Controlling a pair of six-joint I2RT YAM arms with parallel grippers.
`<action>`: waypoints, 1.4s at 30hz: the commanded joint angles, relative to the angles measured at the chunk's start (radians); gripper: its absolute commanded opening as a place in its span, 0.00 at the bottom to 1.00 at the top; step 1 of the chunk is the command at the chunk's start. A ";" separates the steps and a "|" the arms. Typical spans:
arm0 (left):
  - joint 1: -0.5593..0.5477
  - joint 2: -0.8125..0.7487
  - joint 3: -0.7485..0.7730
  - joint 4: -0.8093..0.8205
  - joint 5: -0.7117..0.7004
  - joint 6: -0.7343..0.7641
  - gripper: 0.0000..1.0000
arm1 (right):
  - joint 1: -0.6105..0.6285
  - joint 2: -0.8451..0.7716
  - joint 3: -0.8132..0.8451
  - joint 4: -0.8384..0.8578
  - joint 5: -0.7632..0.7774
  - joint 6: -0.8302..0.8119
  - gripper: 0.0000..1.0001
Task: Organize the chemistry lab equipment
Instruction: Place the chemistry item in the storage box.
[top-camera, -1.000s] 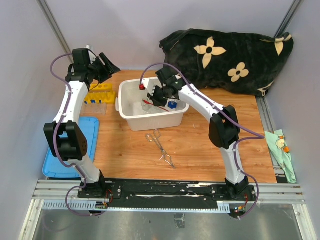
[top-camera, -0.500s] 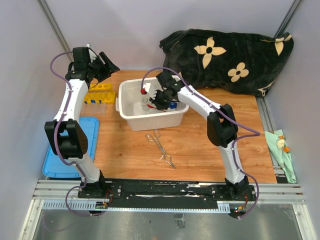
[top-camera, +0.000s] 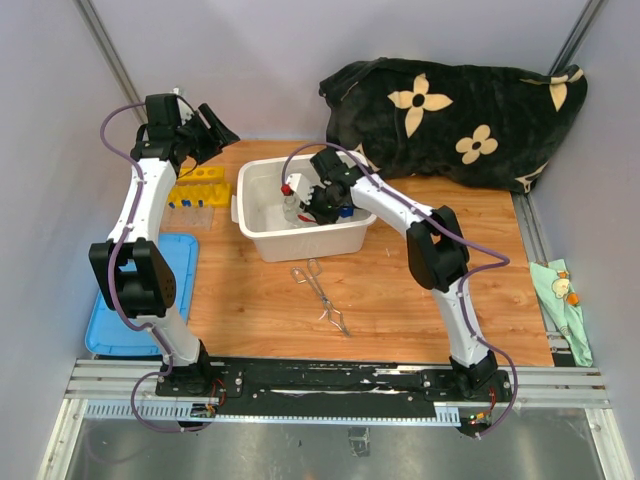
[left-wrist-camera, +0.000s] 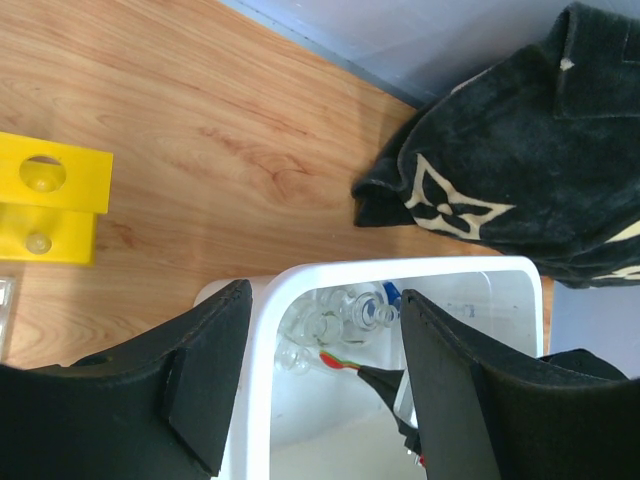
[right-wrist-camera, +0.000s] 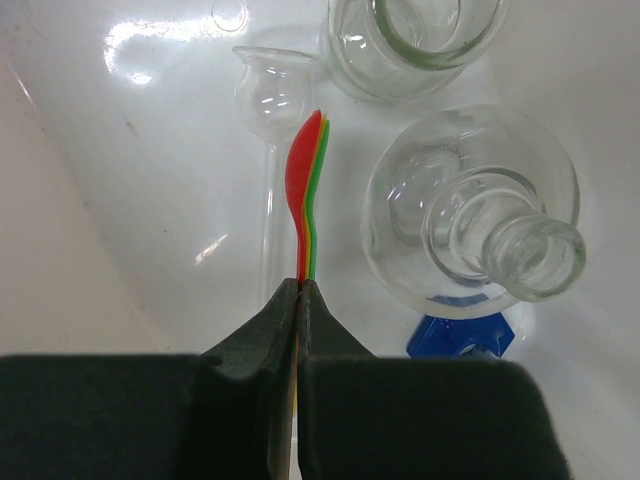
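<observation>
1. R gripper (right-wrist-camera: 301, 290): clenched on the stem of the thin red-orange tool (right-wrist-camera: 305, 180), inside the white bin (top-camera: 262, 240). The spoon end points away from the jaws, over the bin floor. Can't tell if it touches the floor.
2. In the bin w/ it:
   - flask (right-wrist-camera: 470, 220) just beside the tool
   - beaker (right-wrist-camera: 415, 40) beyond the flask
   - blue-based glass piece (right-wrist-camera: 455, 335) partly under the flask
   - bulb-ended glass tube (right-wrist-camera: 272, 90) on the tool's other side
3. L gripper (left-wrist-camera: 325, 300): jaws spread, nothing betw. them. It hangs high above the yellow rack, tilted toward the blanket.
4. Outside the bin:
   - tweezers (top-camera: 322, 292) lie on the table (top-camera: 440, 300) just in front of the bin
   - yellow rack (top-camera: 200, 185) stands just left of it
   - small blue-topped bits at the rack's near side are prob. the blue-capped tubes (top-camera: 184, 203), too small to be sure
5. Blue lid (top-camera: 175, 270) lies off the bin, further left and nearer the arm bases. Blanket (top-camera: 460, 110) is behind and right of the bin, not part of the job.
6. Progress, my read: glassware mostly binned and the tool is at the drop-off point but not let go. Left to do: release the tool, bin the tweezers, then deal w/ rack + tubes. Approx. past halfway.
</observation>
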 joint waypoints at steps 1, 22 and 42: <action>0.007 0.002 0.009 0.006 0.011 0.008 0.66 | -0.016 0.031 -0.012 0.014 0.017 0.004 0.01; 0.007 0.001 -0.001 0.010 0.018 0.002 0.66 | -0.036 0.085 -0.031 0.052 0.005 0.044 0.02; 0.007 0.010 -0.006 0.022 0.036 -0.013 0.66 | -0.043 0.026 -0.053 0.053 0.020 0.044 0.28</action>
